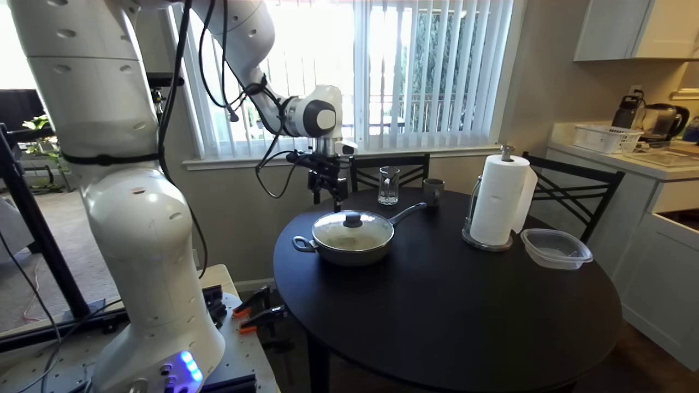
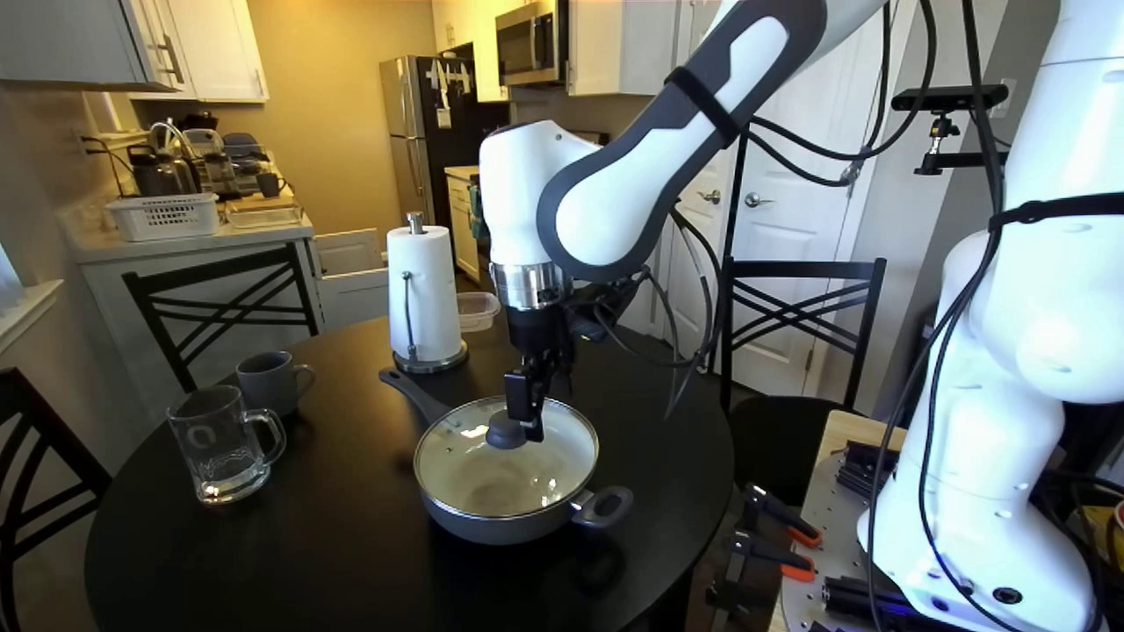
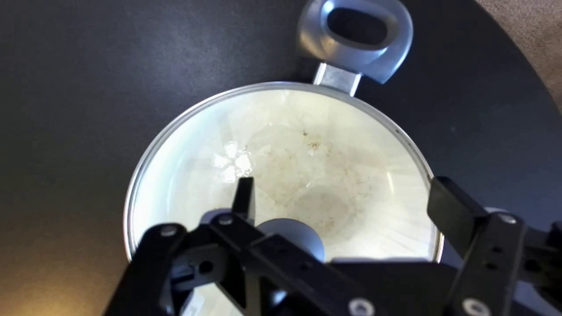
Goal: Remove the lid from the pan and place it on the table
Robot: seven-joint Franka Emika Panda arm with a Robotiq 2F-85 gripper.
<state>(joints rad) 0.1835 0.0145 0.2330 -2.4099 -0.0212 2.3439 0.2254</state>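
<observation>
The clear glass lid (image 1: pixel 377 229) with a metal rim and dark knob (image 1: pixel 353 219) sits on the grey pan (image 1: pixel 354 258), on the dark round table (image 1: pixel 448 311). The lid (image 2: pixel 474 470) and pan (image 2: pixel 492 530) also show in an exterior view. My gripper (image 1: pixel 326 204) is open and empty, low over the lid. In an exterior view a finger of my gripper (image 2: pixel 532 421) overlaps the knob (image 2: pixel 505 432). In the wrist view the fingers of my gripper (image 3: pixel 344 195) are wide apart. The knob (image 3: pixel 296 235) lies near the left finger, partly hidden by it; contact cannot be told.
A paper towel stand (image 1: pixel 496 202), a clear plastic container (image 1: pixel 557 251), a glass mug (image 2: pixel 221 448) and a grey mug (image 2: pixel 267 384) stand on the table. The pan's long handle (image 2: pixel 413 395) points towards the towel stand in that exterior view. Chairs stand around.
</observation>
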